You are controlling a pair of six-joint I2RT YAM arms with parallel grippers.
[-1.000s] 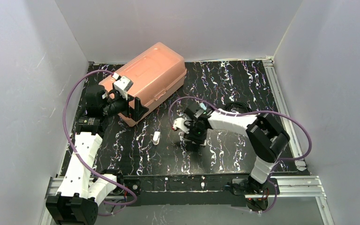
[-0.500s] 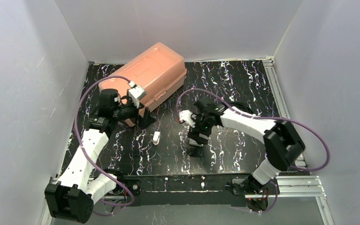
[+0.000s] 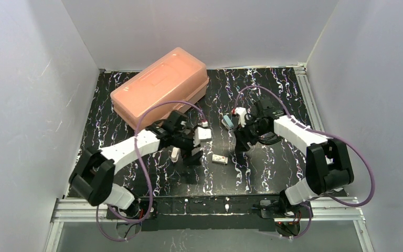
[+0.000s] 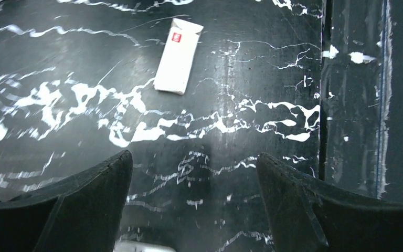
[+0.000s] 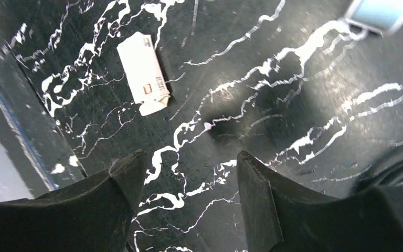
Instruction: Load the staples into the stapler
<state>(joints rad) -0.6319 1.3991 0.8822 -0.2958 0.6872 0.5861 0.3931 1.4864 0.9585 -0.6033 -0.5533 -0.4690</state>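
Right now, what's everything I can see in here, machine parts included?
storage box: one, salmon pink, lid shut, back left of the table
stapler: one, pale tan and white, centre, beside the left tool
small carton: one, white with a red mark, flat between the two tools
small box: one, teal, centre, near the right wrist
table: one, black with white veining
left arm, right arm: two, white and black, purple cables
left tool, right tool: two, black, both open and empty

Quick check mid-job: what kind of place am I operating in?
Probably a lab test cell: plain white walls box in a black marbled table, with aluminium rails at its edges.
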